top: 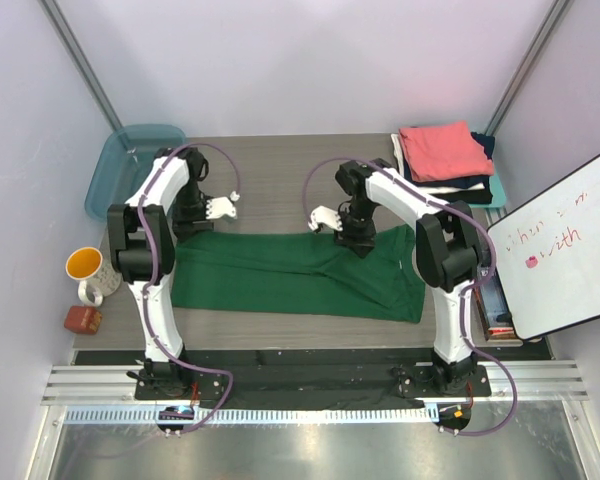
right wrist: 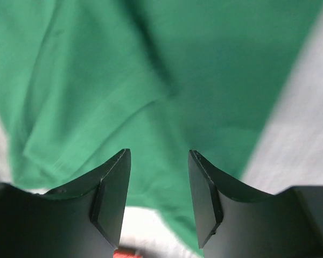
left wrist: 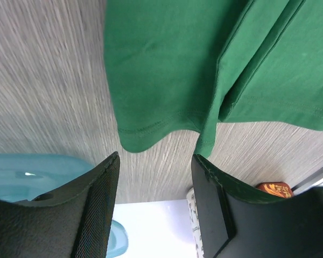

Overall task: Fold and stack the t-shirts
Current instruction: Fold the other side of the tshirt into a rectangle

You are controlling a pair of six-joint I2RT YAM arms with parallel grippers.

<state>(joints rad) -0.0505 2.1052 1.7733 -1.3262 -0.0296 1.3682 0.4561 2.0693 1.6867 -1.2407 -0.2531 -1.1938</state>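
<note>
Green shirt (top: pixel 300 275) folded lengthwise on desk (top: pixel 280 165).
Shirt lies across the near half. Left claw (top: pixel 223 207) and right claw (top: pixel 325 217) hover at its far edge, jaws half parted, holding nothing. Beyond its right end: folded stack (top: pixel 445 150), coral on top.

Bare tabletop (top: pixel 280 170) lies between the tub (top: pixel 130 165) and the shirt stack (top: pixel 443 150).

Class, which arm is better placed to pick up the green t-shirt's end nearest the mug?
Left, probably: the left gripper hangs open by that end of the green t-shirt; the right gripper hovers open near its middle.
</note>
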